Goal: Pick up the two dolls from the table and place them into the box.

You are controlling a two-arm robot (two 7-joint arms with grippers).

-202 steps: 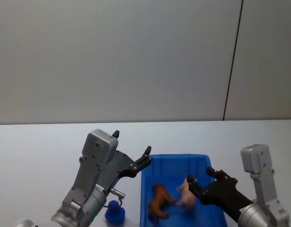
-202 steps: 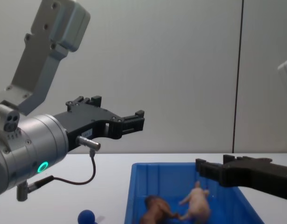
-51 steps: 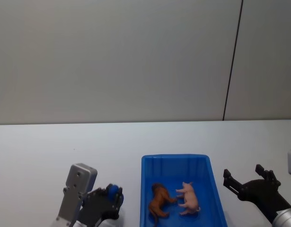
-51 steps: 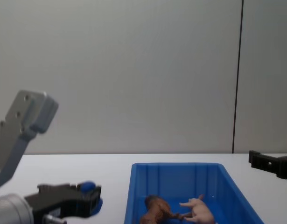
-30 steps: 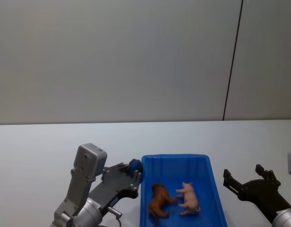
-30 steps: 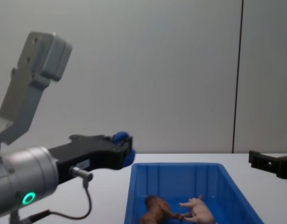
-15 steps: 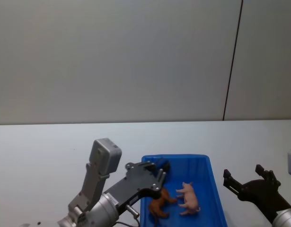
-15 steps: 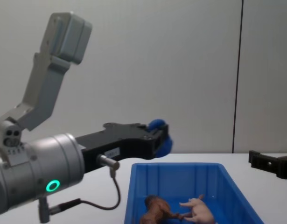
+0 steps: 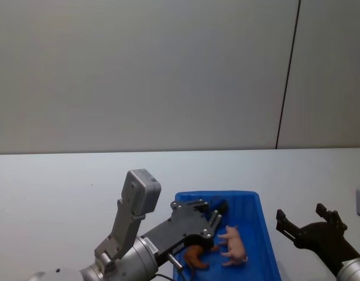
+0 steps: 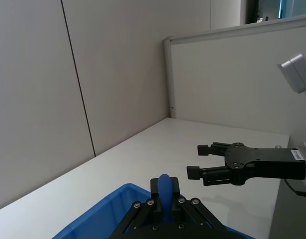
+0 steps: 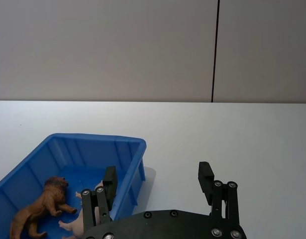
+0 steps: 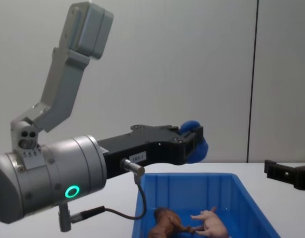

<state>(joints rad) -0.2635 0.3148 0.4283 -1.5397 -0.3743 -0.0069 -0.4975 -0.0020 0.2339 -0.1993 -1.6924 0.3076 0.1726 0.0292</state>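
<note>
Left gripper (image 12: 197, 141) clamped on the blue round-headed doll (image 12: 194, 130), held in the air above the blue box (image 9: 259, 219) near its far end; brown lion figure (image 9: 194, 256) and pink piglet (image 9: 233, 245) already lie side by side on the box floor. Right gripper (image 11: 157, 181) idle with fingers spread apart, low over the white table (image 9: 51, 187) just beside the box's right wall. Step in hand looks like the drop-off: next move calls for lowering a little over bare floor clear of both animals, then releasing the doll.
</note>
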